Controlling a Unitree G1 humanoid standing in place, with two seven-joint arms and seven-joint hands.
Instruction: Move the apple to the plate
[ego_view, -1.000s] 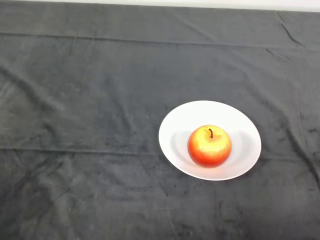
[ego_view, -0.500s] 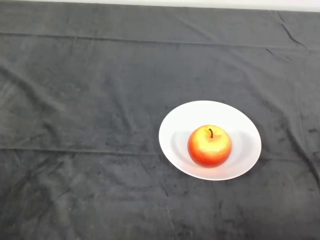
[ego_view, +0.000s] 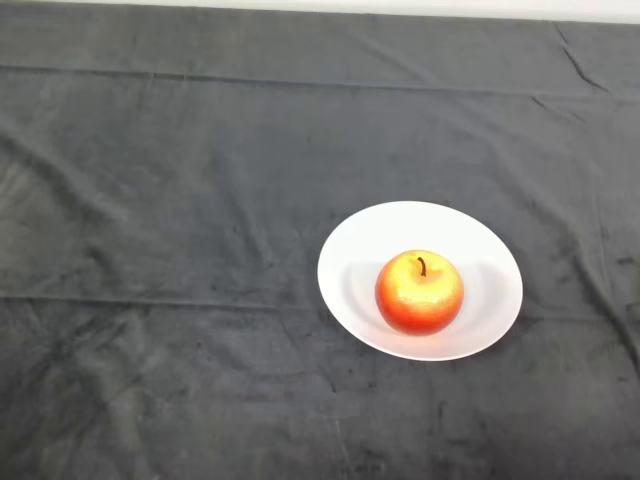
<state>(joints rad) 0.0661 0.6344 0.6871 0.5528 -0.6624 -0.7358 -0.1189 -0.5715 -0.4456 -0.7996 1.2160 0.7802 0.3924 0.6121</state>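
Note:
A red and yellow apple (ego_view: 419, 292) with a dark stem stands upright on a white plate (ego_view: 360, 250), a little toward the plate's near edge. The plate lies on the dark cloth to the right of the middle of the head view.
The dark cloth (ego_view: 160, 220) covers the table, with creases across it. The table's far edge (ego_view: 320, 8) runs along the top of the view.

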